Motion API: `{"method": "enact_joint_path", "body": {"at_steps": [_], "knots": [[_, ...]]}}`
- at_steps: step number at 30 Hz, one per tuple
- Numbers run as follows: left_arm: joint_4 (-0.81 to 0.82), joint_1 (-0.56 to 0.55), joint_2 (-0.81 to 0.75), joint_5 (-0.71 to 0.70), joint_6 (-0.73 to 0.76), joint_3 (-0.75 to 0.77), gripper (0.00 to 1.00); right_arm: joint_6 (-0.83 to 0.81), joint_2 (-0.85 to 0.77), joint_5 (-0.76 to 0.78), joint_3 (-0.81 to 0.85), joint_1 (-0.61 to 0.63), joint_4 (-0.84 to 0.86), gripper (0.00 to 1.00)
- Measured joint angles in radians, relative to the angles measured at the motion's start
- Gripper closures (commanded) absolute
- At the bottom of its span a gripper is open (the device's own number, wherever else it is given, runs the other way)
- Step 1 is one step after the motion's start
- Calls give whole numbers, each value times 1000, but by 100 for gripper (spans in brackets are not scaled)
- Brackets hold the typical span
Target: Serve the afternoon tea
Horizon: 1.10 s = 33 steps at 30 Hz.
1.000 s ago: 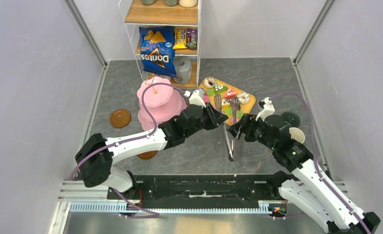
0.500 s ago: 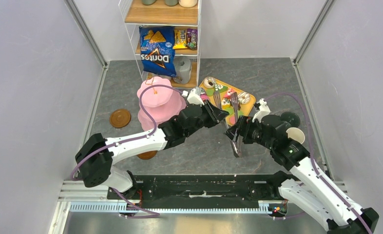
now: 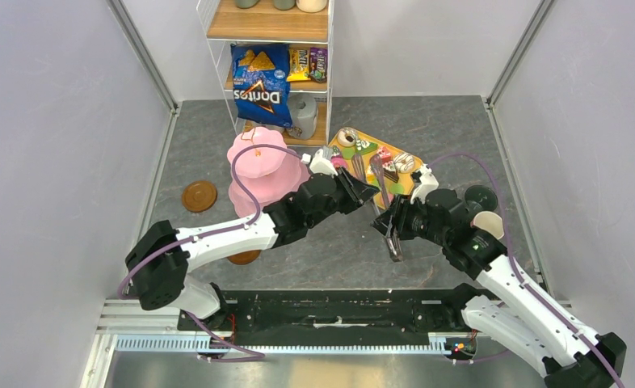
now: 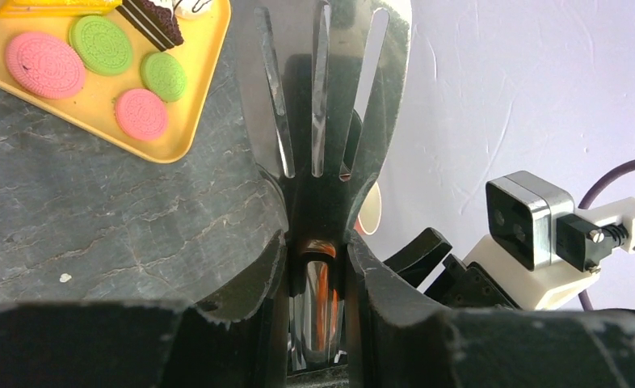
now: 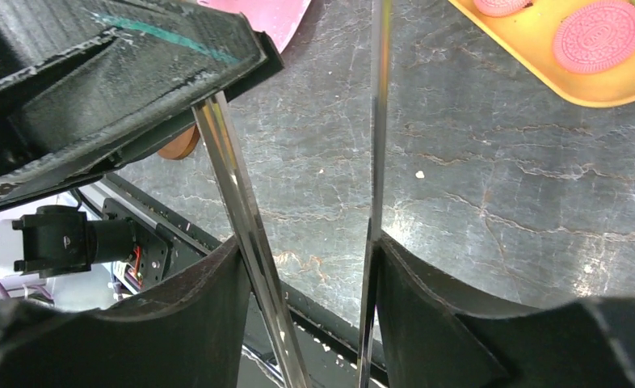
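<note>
The left gripper (image 4: 316, 242) is closed tight on one blade of the tongs (image 4: 326, 97), just behind its forked head. The right gripper (image 5: 310, 250) stands at a middling width around both legs lower down. Each leg lies against the inner face of a finger, so it looks to be squeezing them, though I cannot be sure how firmly. From above, the tongs run lengthwise from the hinge end, nearest the arm bases, up past the right gripper and the left gripper (image 3: 368, 192) to the head. The head sits over the middle of the yellow tray (image 3: 411, 187). The sweets lie around and beneath the head, many of them to its right: macarons (image 4: 44, 63) at the tray's near corner, cakes (image 3: 387, 166) further in. The pink stand (image 3: 262, 158) is well to the left, beside the left arm, so that arm is nearer it. The coming move likely needs the grip settled on one gripper, then the head eased down over a sweet.
</note>
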Motion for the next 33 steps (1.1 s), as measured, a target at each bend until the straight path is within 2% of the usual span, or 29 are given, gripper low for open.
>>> {"method": "enact_joint_path", "body": {"at_steps": [8,11,16,20,26,33], "knots": [[0,-1,5,5,-28,0,79,-10,-14,-10,2,10,3,55],[-1,-1,5,8,-38,0,71,-11,-22,-14,2,14,4,56],[-3,-1,5,10,-55,0,52,-12,-32,-10,2,16,2,57],[-12,-1,8,11,-64,0,42,-12,-33,3,2,16,-5,57],[-19,-1,11,12,-69,0,39,-13,-37,6,2,18,-13,60],[-20,-1,42,18,-83,0,41,-14,-46,24,2,23,-23,67]]}}
